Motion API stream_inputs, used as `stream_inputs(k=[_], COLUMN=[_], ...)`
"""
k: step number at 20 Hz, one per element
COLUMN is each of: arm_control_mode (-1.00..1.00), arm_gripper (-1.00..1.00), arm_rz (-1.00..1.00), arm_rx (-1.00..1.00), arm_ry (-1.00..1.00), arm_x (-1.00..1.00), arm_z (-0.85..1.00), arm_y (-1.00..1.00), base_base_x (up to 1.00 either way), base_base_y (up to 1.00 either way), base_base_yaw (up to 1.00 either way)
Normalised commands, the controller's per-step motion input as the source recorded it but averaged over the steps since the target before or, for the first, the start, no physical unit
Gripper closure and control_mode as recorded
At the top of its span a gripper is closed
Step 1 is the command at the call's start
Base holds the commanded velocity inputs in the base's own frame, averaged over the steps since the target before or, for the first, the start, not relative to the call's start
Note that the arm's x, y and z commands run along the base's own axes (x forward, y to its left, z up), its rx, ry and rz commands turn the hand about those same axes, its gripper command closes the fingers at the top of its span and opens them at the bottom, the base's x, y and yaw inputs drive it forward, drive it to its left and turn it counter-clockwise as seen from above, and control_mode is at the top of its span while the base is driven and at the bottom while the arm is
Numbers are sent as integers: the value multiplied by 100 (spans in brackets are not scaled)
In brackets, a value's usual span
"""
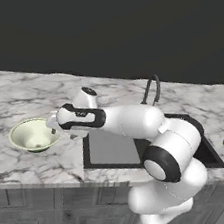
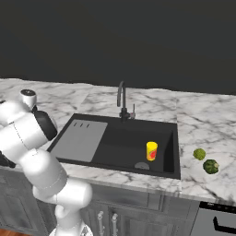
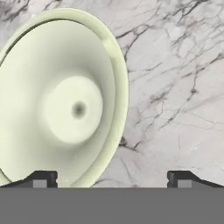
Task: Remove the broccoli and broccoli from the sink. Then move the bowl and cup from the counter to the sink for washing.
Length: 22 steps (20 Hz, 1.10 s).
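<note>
The pale cream-green bowl (image 1: 31,135) sits on the marble counter (image 1: 15,95) left of the sink (image 1: 206,152). My gripper (image 1: 52,127) hovers over the bowl's right rim. In the hand view the bowl (image 3: 61,100) is close below, and my gripper (image 3: 113,179) is open and holds nothing. One fingertip (image 3: 43,178) is over the bowl's inside, the other over bare marble, with the rim between them. The yellow cup (image 2: 151,150) stands upright in the black sink (image 2: 115,138). Both broccoli florets (image 2: 199,154) (image 2: 211,166) lie on the counter right of the sink.
A dark gooseneck tap (image 2: 121,99) rises behind the basin. A grey flat panel (image 2: 83,138) covers the sink's left side. My arm reaches across that panel toward the bowl. Grey cabinet fronts (image 1: 45,205) run under the counter edge.
</note>
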Motion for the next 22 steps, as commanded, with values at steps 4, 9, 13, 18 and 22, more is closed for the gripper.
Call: stream_inputs(k=[4, 9, 13, 18, 22], arm_control_mode=[-100, -100, -100, -100, -100], arm_gripper=[-100, -100, -100, -100, -100], arm_rz=[-1, -2, -2, -2, -1], arm_rx=[-5, -3, -1, 0, 0], arm_ry=[0, 0, 0, 0, 0], arm_x=[20, 20, 20, 15, 6], arm_z=[-13, -15, -17, -17, -15], arm_y=[15, 8, 7, 6, 4], base_base_x=[0, 0, 0, 0, 0], base_base_y=[0, 0, 0, 0, 0], base_base_yaw=[0, 0, 0, 0, 0])
